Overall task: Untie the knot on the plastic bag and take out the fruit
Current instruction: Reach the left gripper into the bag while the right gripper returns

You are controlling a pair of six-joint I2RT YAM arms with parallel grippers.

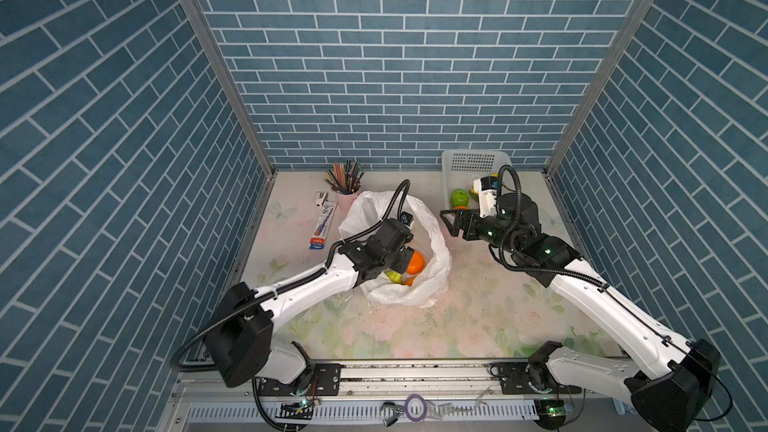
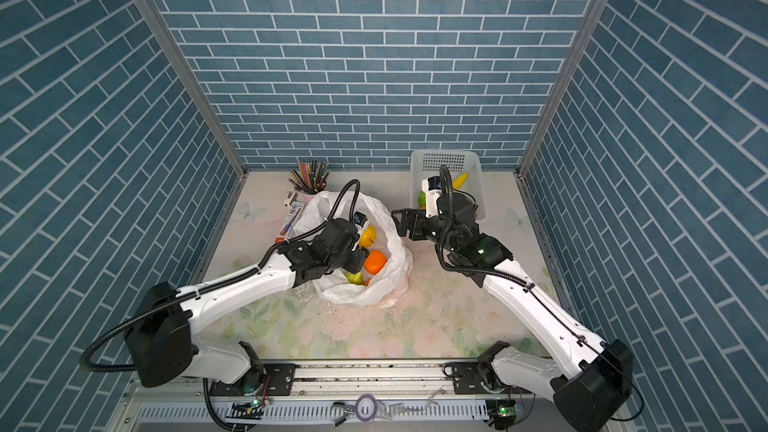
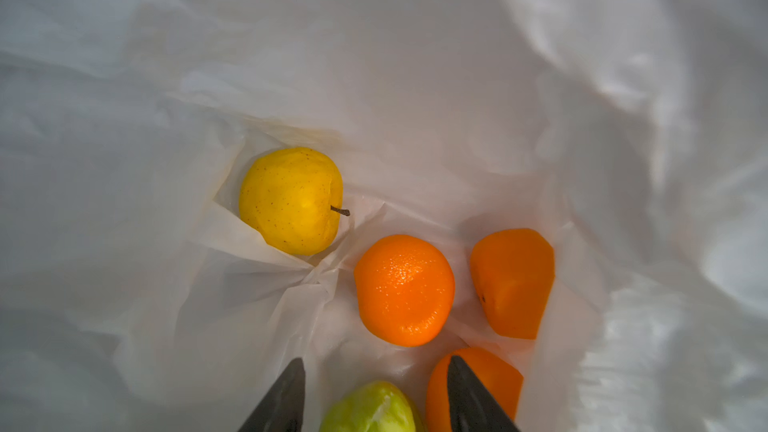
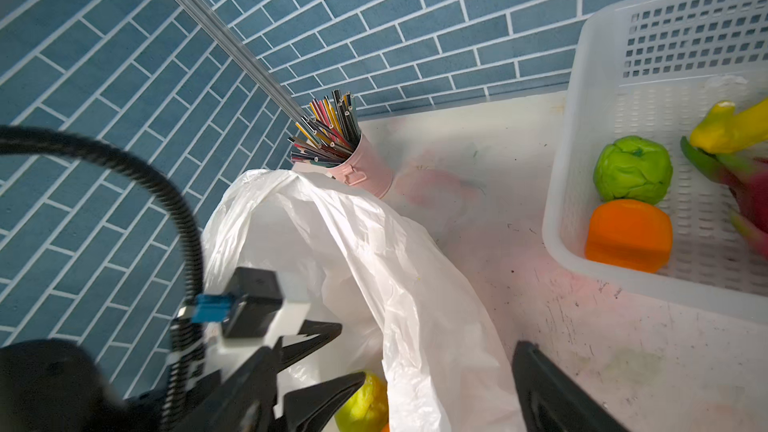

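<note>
A: Bag (image 1: 432, 259), where?
B: On the table (image 1: 478, 317), mouth gaping. Apple (image 3: 291, 201), three oranges (image 3: 403, 290) and green fruit (image 3: 370, 409) lie inside.
A: Left claw (image 3: 374, 359)?
B: Down in the bag, jaws partway apart above the green fruit, gripping nothing.
A: Right claw (image 1: 449, 222)?
B: Near the bag's right side, spread wide, empty.
A: Around them?
B: Basket (image 1: 449, 164) at the back holds more fruit (image 4: 631, 168); pencil cup (image 1: 347, 197) stands just behind the bag.
</note>
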